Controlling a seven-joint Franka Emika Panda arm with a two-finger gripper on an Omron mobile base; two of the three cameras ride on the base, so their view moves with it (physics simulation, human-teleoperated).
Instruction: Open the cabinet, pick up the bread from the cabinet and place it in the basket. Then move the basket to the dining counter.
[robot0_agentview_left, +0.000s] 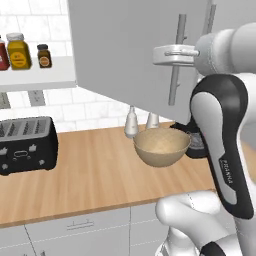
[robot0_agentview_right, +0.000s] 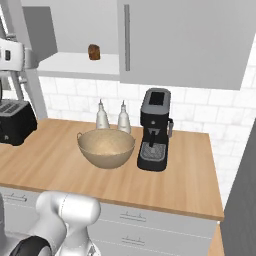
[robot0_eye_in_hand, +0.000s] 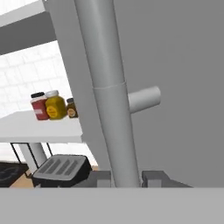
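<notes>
The cabinet's left door (robot0_agentview_left: 125, 50) stands swung open. My gripper (robot0_agentview_left: 176, 54) is shut on its vertical bar handle (robot0_agentview_left: 175, 87). In the hand view the handle (robot0_eye_in_hand: 109, 100) runs up between the two fingertips, with the gripper (robot0_eye_in_hand: 124, 178) clamped around its base. The bread (robot0_agentview_right: 94, 52), a small brown lump, sits on the white inner shelf (robot0_agentview_right: 80, 65), beside the closed right door (robot0_agentview_right: 185, 40). Below it the tan basket (robot0_agentview_right: 106, 147) rests on the wood worktop, and it is also seen under the open door (robot0_agentview_left: 161, 145). The dining counter is out of view.
A black toaster (robot0_agentview_left: 25, 145) stands at the left of the worktop. A black coffee machine (robot0_agentview_right: 155, 130) is just right of the basket, and two white bottles (robot0_agentview_right: 102, 115) stand behind it. Spice jars (robot0_agentview_left: 19, 51) sit on the left shelf. Pale drawers (robot0_agentview_left: 80, 227) run below.
</notes>
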